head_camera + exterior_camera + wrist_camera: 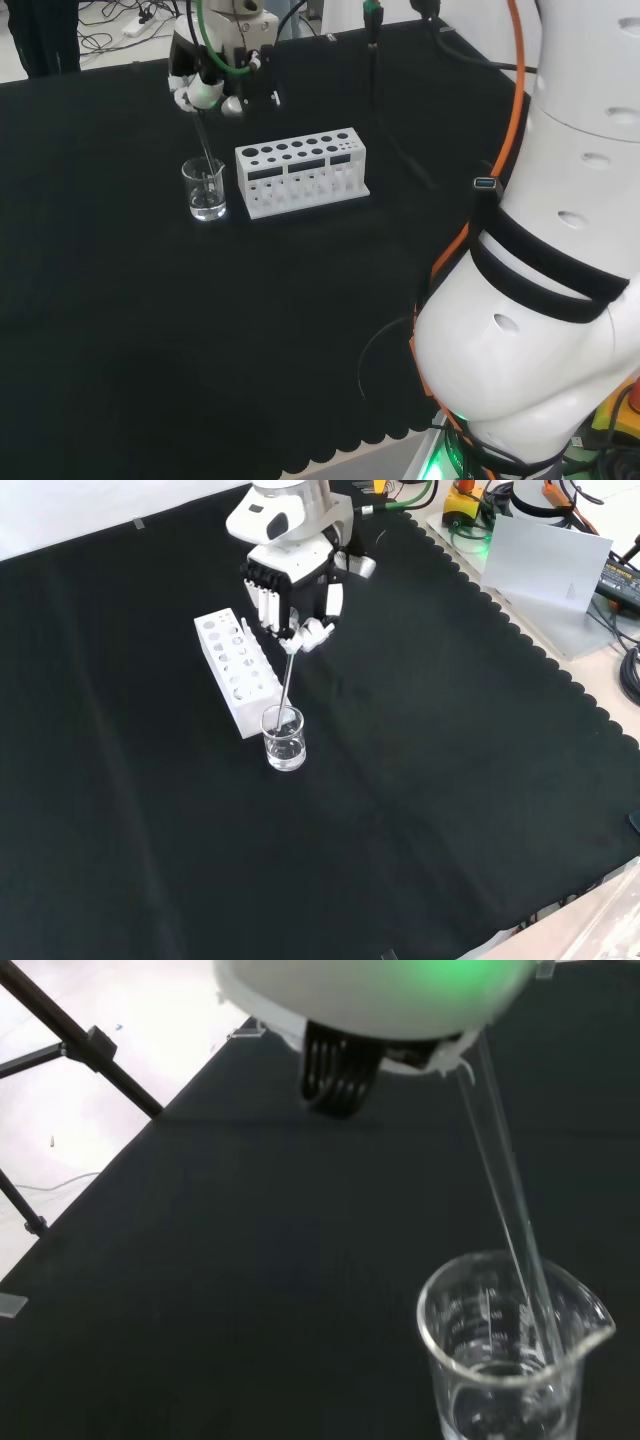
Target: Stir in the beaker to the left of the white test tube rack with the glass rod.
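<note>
Front view: hand (296,598) pinched the glass rod (286,683), tip down inside the beaker (284,739), which stood mid-cloth at the rack (236,669) end. Risk, my guess: rod pushing the light beaker's wall could tip it or slop liquid. Faint marks on the beaker were unreadable.

Head view looked over the arm at the desk (120,330). Front view faced back, downward. Wrist view sat close above the beaker (505,1355).

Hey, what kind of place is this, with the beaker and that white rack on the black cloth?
Probably a robotics lab set up for chemistry tasks: a robot hand holds a glass rod in a beaker beside a test tube rack.
</note>
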